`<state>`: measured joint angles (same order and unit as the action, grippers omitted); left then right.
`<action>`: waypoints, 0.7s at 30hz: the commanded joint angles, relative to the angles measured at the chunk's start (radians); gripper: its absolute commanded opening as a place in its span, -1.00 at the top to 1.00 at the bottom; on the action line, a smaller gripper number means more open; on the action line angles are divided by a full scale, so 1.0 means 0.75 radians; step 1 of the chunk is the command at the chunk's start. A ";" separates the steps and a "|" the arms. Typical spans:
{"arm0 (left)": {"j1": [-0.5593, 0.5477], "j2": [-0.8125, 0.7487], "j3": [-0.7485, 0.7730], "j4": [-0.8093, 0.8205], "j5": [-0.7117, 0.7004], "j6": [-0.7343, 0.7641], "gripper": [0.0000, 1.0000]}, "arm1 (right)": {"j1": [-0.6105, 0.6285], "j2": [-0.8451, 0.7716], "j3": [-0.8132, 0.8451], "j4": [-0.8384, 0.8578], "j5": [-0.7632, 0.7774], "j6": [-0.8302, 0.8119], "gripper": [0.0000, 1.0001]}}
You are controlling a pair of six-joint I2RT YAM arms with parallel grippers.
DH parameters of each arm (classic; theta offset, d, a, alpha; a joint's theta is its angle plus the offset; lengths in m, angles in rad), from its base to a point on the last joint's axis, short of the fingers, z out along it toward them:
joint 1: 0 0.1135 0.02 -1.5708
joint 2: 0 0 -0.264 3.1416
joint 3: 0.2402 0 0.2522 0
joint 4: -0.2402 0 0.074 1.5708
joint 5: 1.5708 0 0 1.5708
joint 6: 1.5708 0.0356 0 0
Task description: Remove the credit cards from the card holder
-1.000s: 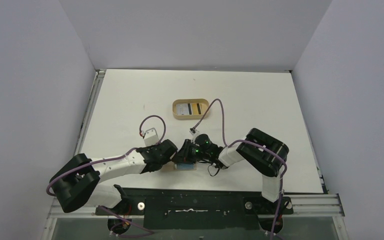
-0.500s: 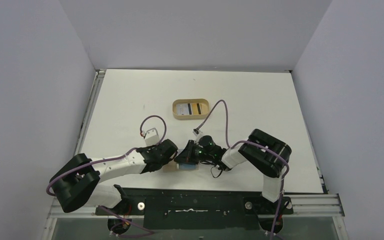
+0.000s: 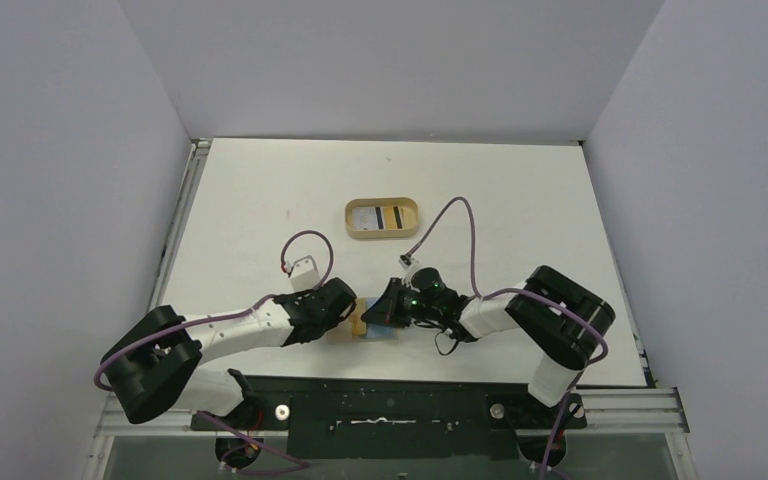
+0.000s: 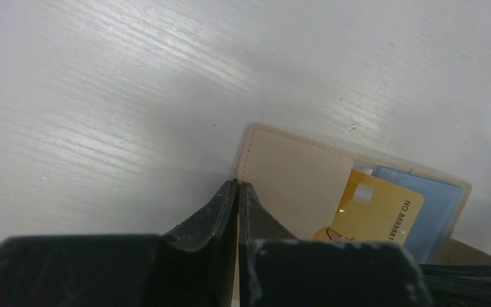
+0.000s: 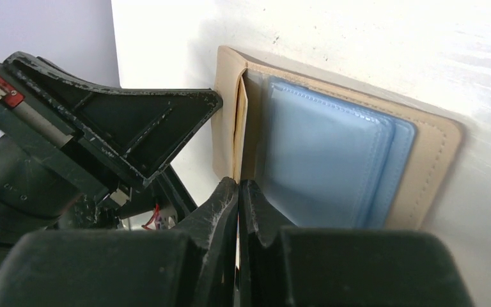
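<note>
From above, the card holder point(image 3: 365, 326) lies open near the middle of the desk's point(image 3: 260, 200) near edge, between the left gripper point(image 3: 348, 316) and the right gripper point(image 3: 388, 308). An oval tray point(image 3: 349, 218) sits well apart, toward the far edge

From the left wrist, the left gripper's fingers are pressed together right at the holder's tan flap. I cannot tell whether they pinch a layer or only touch it. The yellow card point(image 4: 374, 211) pokes out from under the flap, with the blue sleeve point(image 4: 435, 204) beside it, both inside the holder

From the right wrist, the right gripper's point(image 5: 238, 192) fingers are also closed, at the thin inner edge beside the blue sleeve. What they hold, if anything, is hidden

The risk, as I see it: if the right fingers have leather rather than a card, pulling would drag the whole holder toward the right. If the left hold is weak, the holder could slide out with the card inside
</note>
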<state>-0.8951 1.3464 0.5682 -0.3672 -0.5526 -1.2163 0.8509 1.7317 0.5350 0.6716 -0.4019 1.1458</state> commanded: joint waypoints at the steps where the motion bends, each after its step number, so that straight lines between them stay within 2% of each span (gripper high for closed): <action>1: 0.017 0.038 -0.009 -0.118 -0.027 0.020 1.00 | -0.029 -0.141 -0.010 -0.070 -0.015 -0.079 1.00; 10: 0.017 0.042 -0.003 -0.117 -0.026 0.024 1.00 | -0.089 -0.402 0.045 -0.471 -0.012 -0.234 1.00; 21: 0.017 -0.003 0.001 -0.106 -0.012 0.020 1.00 | -0.229 -0.561 0.241 -0.735 -0.094 -0.299 1.00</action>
<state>-0.8948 1.3518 0.5751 -0.3740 -0.5526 -1.2160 0.6960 1.3651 0.6209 0.1833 -0.4477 0.9565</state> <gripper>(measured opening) 0.007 0.021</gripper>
